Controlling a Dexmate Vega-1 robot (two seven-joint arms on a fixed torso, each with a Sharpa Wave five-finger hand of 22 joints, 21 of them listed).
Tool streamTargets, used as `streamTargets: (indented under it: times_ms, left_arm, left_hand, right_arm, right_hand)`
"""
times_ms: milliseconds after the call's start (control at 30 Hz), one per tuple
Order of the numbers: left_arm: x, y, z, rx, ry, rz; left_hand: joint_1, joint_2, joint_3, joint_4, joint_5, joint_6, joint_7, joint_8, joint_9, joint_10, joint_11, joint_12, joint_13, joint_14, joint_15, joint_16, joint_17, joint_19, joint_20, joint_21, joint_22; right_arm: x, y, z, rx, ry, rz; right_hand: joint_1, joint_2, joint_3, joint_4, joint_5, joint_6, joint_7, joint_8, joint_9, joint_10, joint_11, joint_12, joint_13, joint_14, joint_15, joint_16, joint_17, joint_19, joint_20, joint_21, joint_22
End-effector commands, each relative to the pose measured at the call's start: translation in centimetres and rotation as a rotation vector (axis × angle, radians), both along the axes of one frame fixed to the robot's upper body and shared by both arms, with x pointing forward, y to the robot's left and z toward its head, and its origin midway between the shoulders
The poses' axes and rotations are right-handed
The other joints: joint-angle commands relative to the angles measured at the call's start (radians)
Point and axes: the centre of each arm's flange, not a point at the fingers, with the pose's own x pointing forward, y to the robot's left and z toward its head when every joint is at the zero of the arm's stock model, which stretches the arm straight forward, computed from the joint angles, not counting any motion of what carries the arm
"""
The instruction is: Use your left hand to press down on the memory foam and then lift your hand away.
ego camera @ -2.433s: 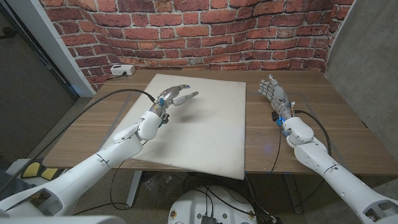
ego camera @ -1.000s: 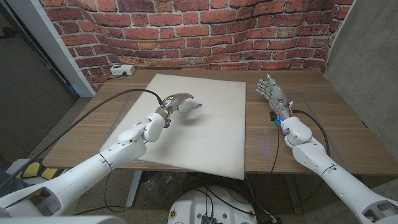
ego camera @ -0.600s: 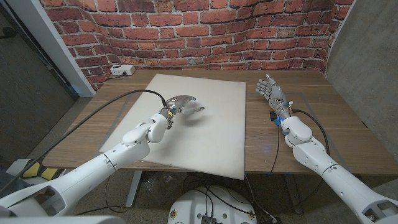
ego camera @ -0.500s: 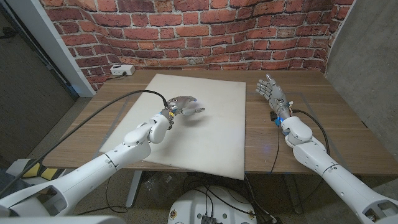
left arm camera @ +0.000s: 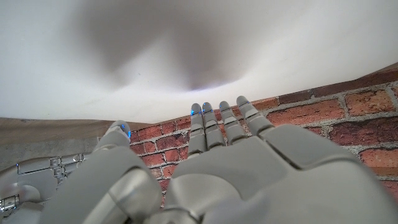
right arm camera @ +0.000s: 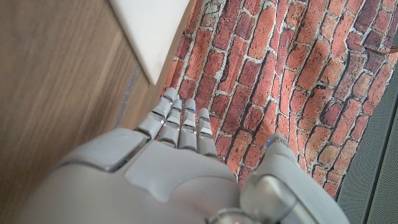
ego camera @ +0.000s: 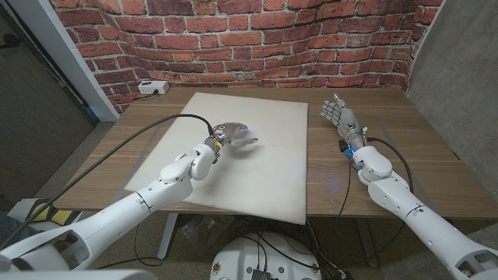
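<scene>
The memory foam [ego camera: 257,155] is a large cream slab that covers the middle of the wooden table [ego camera: 405,155]. My left hand [ego camera: 232,133] is over the slab's left-middle part, palm down with fingers stretched out, and holds nothing. A soft shadow lies on the foam just beside it. In the left wrist view the left hand [left arm camera: 211,168] has its fingers straight, with the shadowed foam [left arm camera: 186,56] a short gap away. My right hand [ego camera: 342,117] hovers open above the wood to the right of the slab. In the right wrist view the right hand [right arm camera: 171,162] shows near a foam corner [right arm camera: 152,31].
A white socket box [ego camera: 152,88] sits at the table's back left corner. A black cable [ego camera: 148,128] runs along my left arm. A brick wall [ego camera: 257,39] closes off the back, and bare wood lies on both sides of the slab.
My left hand has turned palm down and come down toward the foam. My right hand has stayed where it was.
</scene>
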Motion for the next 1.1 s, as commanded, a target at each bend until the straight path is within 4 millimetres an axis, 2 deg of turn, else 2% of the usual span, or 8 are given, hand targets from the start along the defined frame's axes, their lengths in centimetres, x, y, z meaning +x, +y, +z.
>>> streamTargets:
  times_ms: [33, 667, 1100]
  left_arm:
    - [0.5, -0.3, -0.2, 0.000, 0.029, -0.021]
    - [1.6, -0.6, -1.4, -0.002, 0.090, -0.027]
    - [1.5, -0.5, -1.7, 0.009, 0.103, -0.007]
  left_hand:
    - [0.002, 0.009, 0.003, -0.003, 0.003, -0.008, -0.002, -0.004, 0.003, -0.003, 0.005, 0.000, 0.005, -0.003, -0.001, 0.003, 0.005, 0.002, 0.001, 0.005, 0.003]
    - [0.008, 0.014, 0.005, -0.004, 0.002, -0.011, 0.004, -0.003, 0.003, -0.010, 0.007, 0.001, 0.006, -0.008, 0.005, 0.004, 0.005, 0.003, -0.010, 0.007, 0.003]
    - [0.010, 0.016, 0.005, -0.005, 0.002, 0.003, 0.002, 0.002, 0.003, -0.008, 0.008, 0.003, 0.006, -0.004, 0.005, 0.007, 0.005, 0.007, -0.012, 0.009, 0.003]
  right_arm:
    - [0.0, 0.0, 0.0, -0.002, 0.004, -0.004]
    - [0.2, 0.2, 0.4, -0.032, 0.005, -0.027]
    - [0.1, 0.2, 0.5, -0.031, 0.003, -0.025]
  right_hand:
    - [-0.001, 0.005, 0.000, -0.001, 0.003, 0.009, -0.005, 0.003, 0.001, 0.008, -0.006, 0.004, 0.002, 0.007, -0.002, 0.001, 0.003, 0.007, 0.001, -0.004, 0.006]
    - [-0.001, 0.006, -0.001, -0.003, 0.002, 0.011, -0.006, 0.003, 0.001, 0.013, -0.005, 0.005, 0.002, 0.011, -0.003, 0.001, 0.002, 0.010, 0.001, -0.008, 0.006]
    - [-0.002, 0.007, -0.001, -0.004, 0.002, 0.013, -0.006, 0.004, 0.001, 0.013, -0.003, 0.004, 0.002, 0.012, -0.002, 0.001, 0.003, 0.011, 0.001, -0.012, 0.006]
